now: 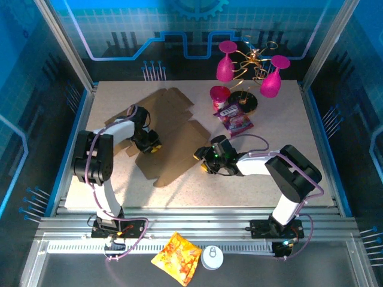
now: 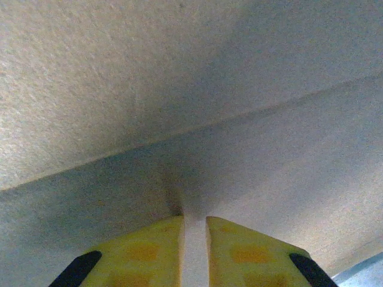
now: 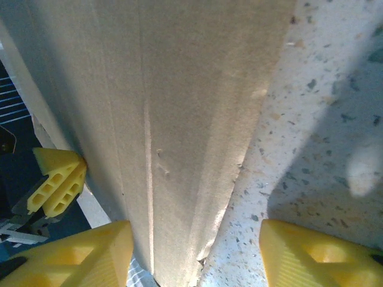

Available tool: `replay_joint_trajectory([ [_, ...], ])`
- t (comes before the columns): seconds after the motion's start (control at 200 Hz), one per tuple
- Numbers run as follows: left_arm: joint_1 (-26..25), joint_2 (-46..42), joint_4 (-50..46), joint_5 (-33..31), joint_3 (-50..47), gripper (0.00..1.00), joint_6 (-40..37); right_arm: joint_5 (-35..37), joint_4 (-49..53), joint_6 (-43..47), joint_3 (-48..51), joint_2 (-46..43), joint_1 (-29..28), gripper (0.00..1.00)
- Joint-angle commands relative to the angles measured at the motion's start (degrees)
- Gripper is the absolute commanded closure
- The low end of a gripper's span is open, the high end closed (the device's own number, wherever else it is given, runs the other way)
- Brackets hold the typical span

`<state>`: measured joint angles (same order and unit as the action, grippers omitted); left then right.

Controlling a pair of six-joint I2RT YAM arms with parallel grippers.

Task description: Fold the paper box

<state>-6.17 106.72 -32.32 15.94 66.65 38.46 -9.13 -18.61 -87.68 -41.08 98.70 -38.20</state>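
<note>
One orange snack packet (image 1: 176, 257) lies nearest us, by the front rail (image 1: 239, 230). Further in, we see the right gripper (image 1: 201, 161) spread wide, straddling a raised flap of the paper box (image 1: 170, 134), while the left gripper (image 1: 152, 146) is pinched narrow over its middle. The box lies mostly flat on the speckled table (image 1: 287, 119). Beyond, pink goblets (image 1: 225, 67) hang from a wire stand (image 1: 254, 60).

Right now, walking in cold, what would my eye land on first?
Probably the unfolded brown paper box spread mid-table, with the left end effector over its middle and right end effector at its edge. Next, the bright pink goblets on a gold stand at the far right.
</note>
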Motion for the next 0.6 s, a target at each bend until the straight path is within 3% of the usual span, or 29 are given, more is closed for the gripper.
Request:
replay_joint_trajectory([
  [0.0, 0.13, -0.01, 0.58, 0.99, 0.59, 0.82, 0.09, -1.68, -5.46, -2.05, 0.11, 4.81, -1.12, 0.44],
  [0.22, 1.61, -6.38, -1.92, 0.07, 6.68, 0.75, 1.05, -0.63, -5.67, -2.23, 0.87, 3.92, -1.11, 0.44],
  [0.395, 6.88, -0.93, -2.12, 3.28, 9.56, 0.75, -0.01, -1.06, -6.75, -2.67, 0.49, 4.43, -1.18, 0.44],
  [0.59, 6.41, 7.47, -3.91, 4.58, 11.64, 0.78, -2.88, -1.77, -7.36, -2.68, -0.64, 5.27, -1.39, 0.44],
])
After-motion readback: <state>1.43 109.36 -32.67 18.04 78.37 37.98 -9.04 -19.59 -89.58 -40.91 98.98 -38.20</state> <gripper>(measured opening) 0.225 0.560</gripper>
